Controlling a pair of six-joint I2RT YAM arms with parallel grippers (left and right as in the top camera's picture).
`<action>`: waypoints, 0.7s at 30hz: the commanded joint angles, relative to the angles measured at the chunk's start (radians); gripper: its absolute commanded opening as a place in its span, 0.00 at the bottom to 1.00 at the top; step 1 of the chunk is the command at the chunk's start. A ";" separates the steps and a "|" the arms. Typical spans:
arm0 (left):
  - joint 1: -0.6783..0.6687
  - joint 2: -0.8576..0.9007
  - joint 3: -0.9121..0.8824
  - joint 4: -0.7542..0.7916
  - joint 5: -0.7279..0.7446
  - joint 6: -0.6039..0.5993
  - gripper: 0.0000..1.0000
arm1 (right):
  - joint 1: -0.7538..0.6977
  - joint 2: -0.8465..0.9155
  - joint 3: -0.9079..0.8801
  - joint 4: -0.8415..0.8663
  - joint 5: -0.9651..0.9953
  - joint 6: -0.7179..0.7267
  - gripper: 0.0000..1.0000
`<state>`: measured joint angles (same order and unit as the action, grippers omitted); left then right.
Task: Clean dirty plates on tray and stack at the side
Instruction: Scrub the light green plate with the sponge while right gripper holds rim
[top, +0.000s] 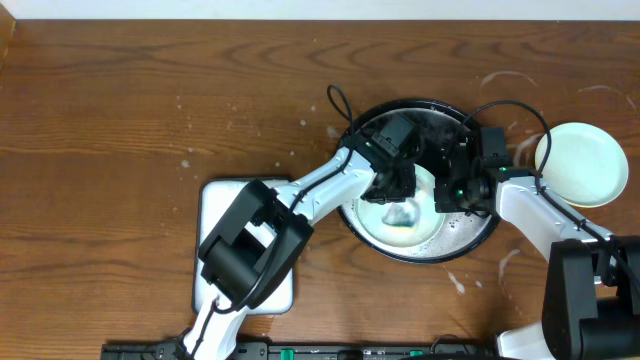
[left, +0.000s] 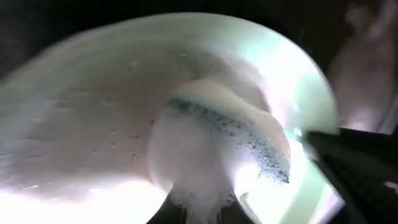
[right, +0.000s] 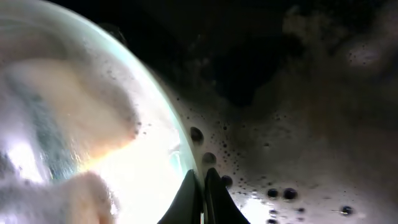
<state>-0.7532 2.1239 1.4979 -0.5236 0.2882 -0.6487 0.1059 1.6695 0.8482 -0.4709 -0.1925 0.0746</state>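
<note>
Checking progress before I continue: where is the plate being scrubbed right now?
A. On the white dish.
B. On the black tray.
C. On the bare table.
B: the foamy plate lies inside the tray, the left hand pressing a sponge onto it.

The right claw (right: 203, 188) is pinching the rim of the foamy plate (right: 81, 118), which is sitting in the wet, bubbly tray (right: 298, 137).

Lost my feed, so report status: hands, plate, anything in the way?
Left hand shut on foamy sponge, pressed to mint plate in tray. Right hand pinching its rim. Second plate on table, right; nothing blocking.
</note>
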 joint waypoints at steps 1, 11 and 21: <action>0.041 0.061 -0.056 -0.079 -0.430 0.082 0.07 | 0.000 0.012 -0.005 -0.001 0.038 -0.013 0.01; 0.049 0.061 -0.056 -0.120 -0.737 0.158 0.08 | 0.000 0.012 -0.005 0.008 0.039 -0.013 0.01; 0.039 0.062 -0.056 -0.001 -0.057 0.028 0.08 | 0.000 0.012 -0.005 0.007 0.038 0.000 0.01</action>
<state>-0.7349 2.1090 1.4982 -0.5537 -0.0124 -0.5465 0.1165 1.6745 0.8482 -0.4496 -0.2531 0.0788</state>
